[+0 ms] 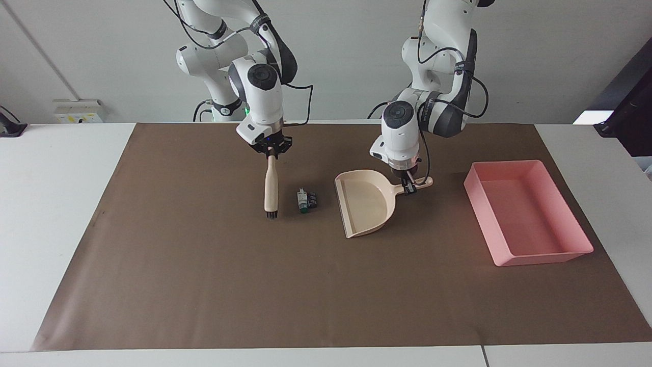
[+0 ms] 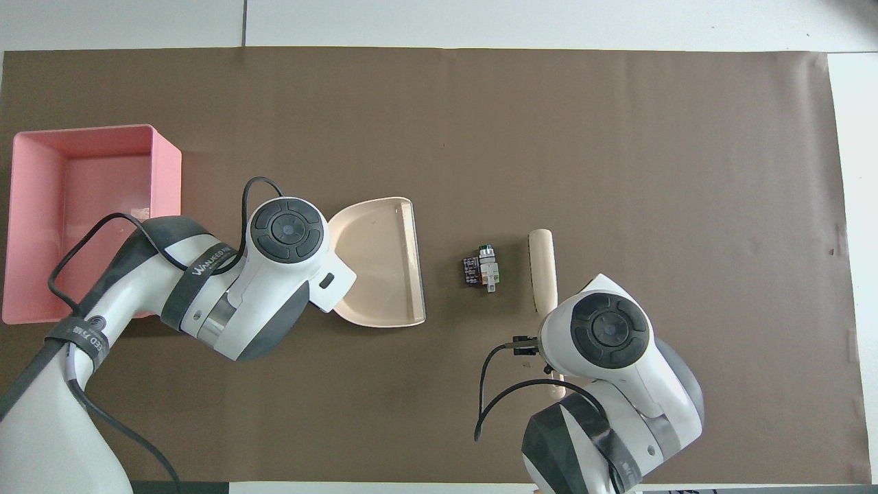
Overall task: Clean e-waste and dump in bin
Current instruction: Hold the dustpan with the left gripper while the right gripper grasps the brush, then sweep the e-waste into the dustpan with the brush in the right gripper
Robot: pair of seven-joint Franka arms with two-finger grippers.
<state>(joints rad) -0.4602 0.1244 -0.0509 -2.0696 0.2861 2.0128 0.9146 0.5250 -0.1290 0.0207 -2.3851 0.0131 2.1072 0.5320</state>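
Facing view: a brown mat (image 1: 326, 285) covers a white table. At its centre sits the e-waste (image 1: 306, 200) — a tiny cluster of white, green and black bits. At the cluster's nine o'clock, toward the right arm's end, the right gripper (image 1: 271, 149) pinches the handle of a beige hand brush (image 1: 271, 186), which hangs bristles-down, just beside the cluster. At the cluster's three o'clock lies a beige dustpan (image 1: 365, 203), mouth toward the bits; the left gripper (image 1: 408, 183) is clamped on its handle. The pink bin (image 1: 527, 210) sits well apart, at the left arm's end.

Overhead view: the e-waste (image 2: 481, 267) lies between the dustpan (image 2: 381, 264) at its nine o'clock and the brush (image 2: 541, 267) at its three o'clock. The arms' wrists hide both grippers. The bin (image 2: 82, 213) sits at the dustpan's nine o'clock — on the mat (image 2: 617, 137).
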